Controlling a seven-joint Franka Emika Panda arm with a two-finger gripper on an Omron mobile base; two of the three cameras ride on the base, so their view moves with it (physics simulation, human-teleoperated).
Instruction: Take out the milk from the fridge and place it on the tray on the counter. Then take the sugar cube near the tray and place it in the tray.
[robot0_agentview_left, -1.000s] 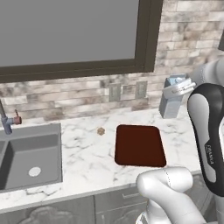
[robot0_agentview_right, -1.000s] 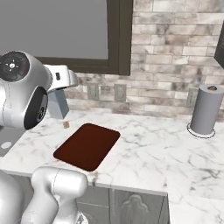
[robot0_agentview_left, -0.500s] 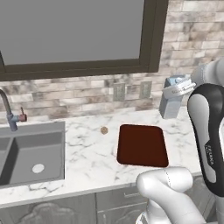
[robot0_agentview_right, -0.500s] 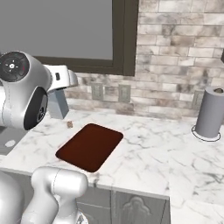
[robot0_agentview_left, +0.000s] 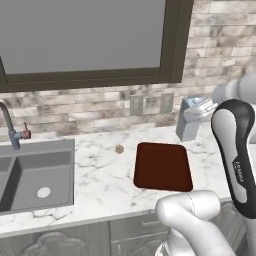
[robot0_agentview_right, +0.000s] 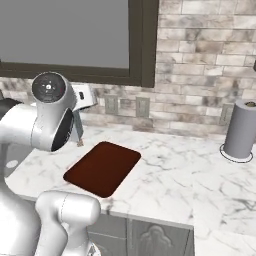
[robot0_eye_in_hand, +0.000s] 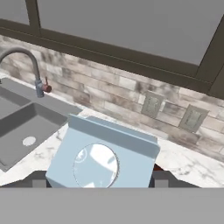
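While clamped around the milk short of the tray, hand could drop it tilted, toppling onto the table.

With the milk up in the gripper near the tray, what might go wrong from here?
1. The milk hangs in the gripper on the robot's side, still short of the tray; a release here would probably miss the tray.
2. The sugar cube lies loose just left of the tray; a low sweep might knock it toward the sink.
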